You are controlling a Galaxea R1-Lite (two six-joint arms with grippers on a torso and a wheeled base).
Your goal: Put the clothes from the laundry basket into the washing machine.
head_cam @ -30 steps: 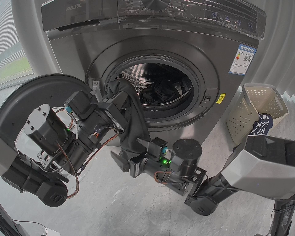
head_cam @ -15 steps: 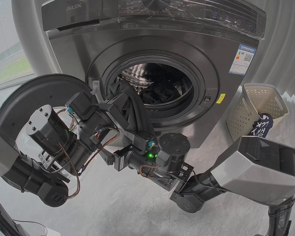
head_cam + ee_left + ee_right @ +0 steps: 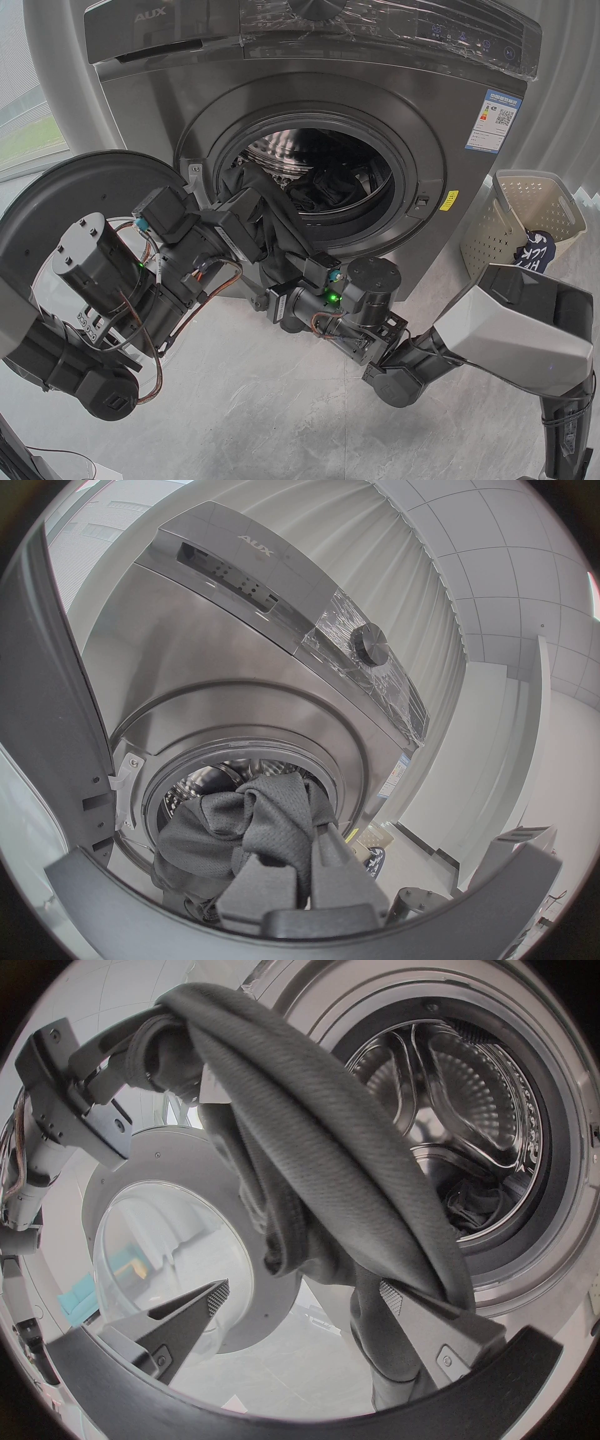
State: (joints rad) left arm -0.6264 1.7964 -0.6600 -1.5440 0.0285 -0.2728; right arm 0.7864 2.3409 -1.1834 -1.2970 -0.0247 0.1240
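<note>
The floor (image 3: 250, 412) is grey and shiny. A white curtain (image 3: 562, 125) hangs at the right side, and a window (image 3: 28, 128) at the left shows green grass outside. The ceiling (image 3: 500, 536) is made of white squares.

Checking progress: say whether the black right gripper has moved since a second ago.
Yes: the right gripper moved toward the grey washing machine's round door opening.

The pale grey marbled tile floor (image 3: 250, 412) carries a dark grey steel front-loading washing machine (image 3: 387, 94) close by, with a cream perforated plastic laundry basket (image 3: 537, 206) at its right.
</note>
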